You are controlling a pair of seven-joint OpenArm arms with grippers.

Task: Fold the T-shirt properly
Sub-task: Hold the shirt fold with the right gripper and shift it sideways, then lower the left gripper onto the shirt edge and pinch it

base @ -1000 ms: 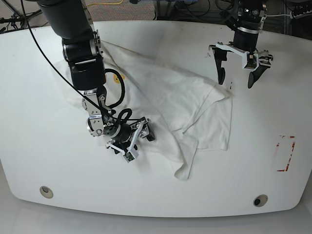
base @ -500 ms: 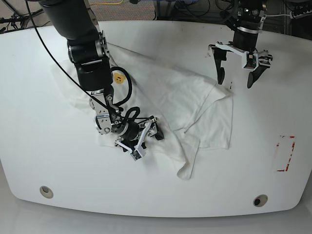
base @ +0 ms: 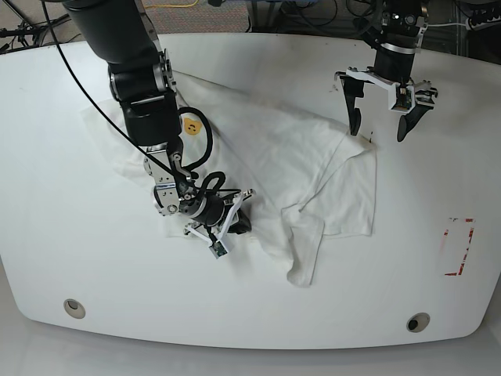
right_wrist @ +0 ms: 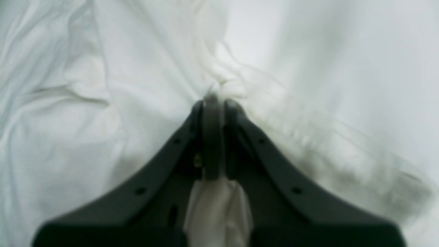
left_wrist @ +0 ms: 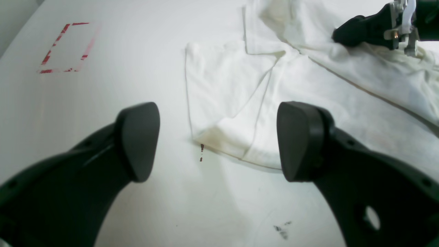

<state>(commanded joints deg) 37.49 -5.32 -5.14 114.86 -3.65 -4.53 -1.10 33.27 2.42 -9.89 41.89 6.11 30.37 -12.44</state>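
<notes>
Soft, limp T-shirt (base: 290, 157) is pinched at a bunched fold by the right tool (right_wrist: 213, 103); left tool (left_wrist: 219, 140) is held spread.

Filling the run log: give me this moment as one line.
right gripper: shut on T-shirt | left gripper: open, above table by shirt corner | shirt: crumpled, unfolded

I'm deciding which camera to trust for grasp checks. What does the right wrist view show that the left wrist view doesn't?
Only the right wrist view shows the right gripper shut on a pinch of T-shirt, with cloth bunched behind the tips. Only the left wrist view shows the left gripper open above bare table, the sleeve corner, and the red tape mark. Both show the white T-shirt lying wrinkled.
</notes>
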